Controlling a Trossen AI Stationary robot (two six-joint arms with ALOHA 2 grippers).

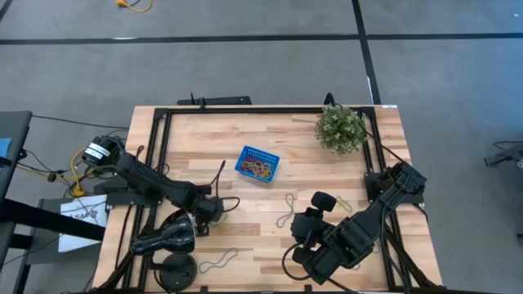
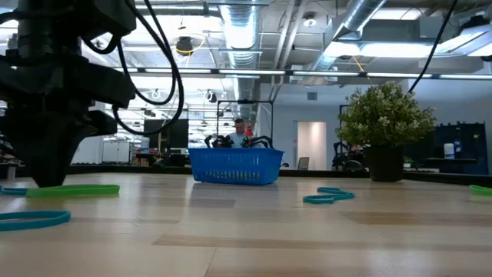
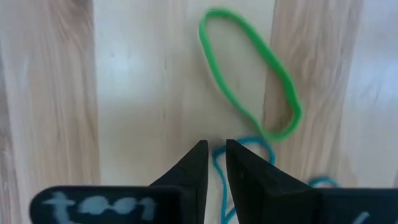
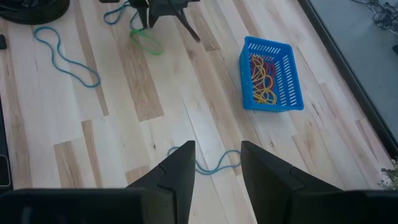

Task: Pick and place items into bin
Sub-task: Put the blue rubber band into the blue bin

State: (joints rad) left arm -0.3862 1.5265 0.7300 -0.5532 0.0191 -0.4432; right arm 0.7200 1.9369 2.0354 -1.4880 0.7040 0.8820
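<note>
The blue mesh bin stands mid-table with several coloured bands inside. Loose bands lie flat on the wood: a green loop, a teal one beside it, and another teal one. My left gripper points down at the table left of the bin. Its fingers are closed to a narrow gap with a teal strand between them. My right gripper hovers open above the second teal band, right of centre, touching nothing. My left gripper has one strand of the teal band, at the end next to the green loop, between its two fingertips. The fingers come from above, pointing down. The band lies slack on the table, not lifted.
A potted plant stands at the far right corner. A yellow-green band lies by my right arm, and a long teal band near the front edge. A black desk lamp stands at the near left. A black frame rims the table.
</note>
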